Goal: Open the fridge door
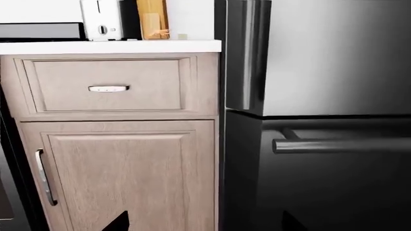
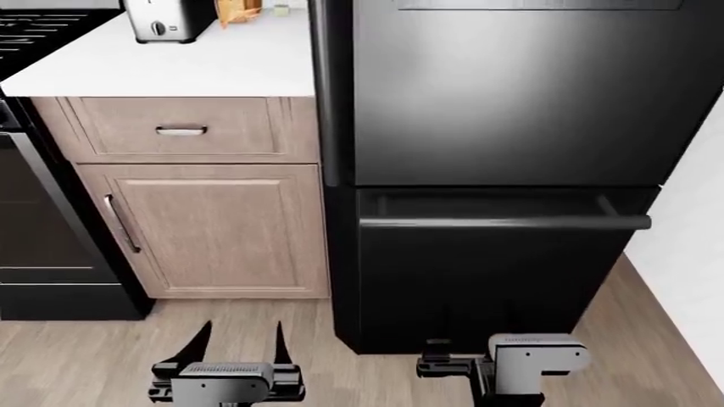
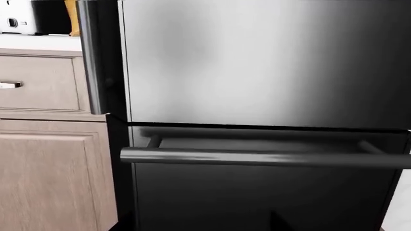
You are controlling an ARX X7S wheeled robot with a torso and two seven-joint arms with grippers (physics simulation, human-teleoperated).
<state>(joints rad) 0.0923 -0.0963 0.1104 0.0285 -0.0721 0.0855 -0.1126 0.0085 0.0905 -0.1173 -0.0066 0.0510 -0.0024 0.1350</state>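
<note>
The fridge door [image 2: 509, 93] is the large glossy black upper panel, and it is closed. Its long vertical bar handle [image 2: 331, 85] runs down the edge beside the wooden cabinet. My left gripper [image 2: 237, 339] hangs low in front of the cabinet, open and empty, well below and left of the handle. My right gripper [image 2: 447, 363] is low before the fridge's lower drawer front; its dark fingers stand apart with nothing between them. The left wrist view shows the door [image 1: 340, 57] and handle [image 1: 247, 53]. The right wrist view shows the door [image 3: 257, 62] and handle [image 3: 90, 57].
Below the door is a black drawer front with a horizontal bar handle [image 2: 504, 222]. A wooden cabinet [image 2: 215, 229] with a drawer [image 2: 181, 129] stands left of the fridge under a white counter [image 2: 169, 68] holding a toaster [image 2: 158, 21]. A black oven [image 2: 40, 220] is far left, a white wall [image 2: 690, 229] right.
</note>
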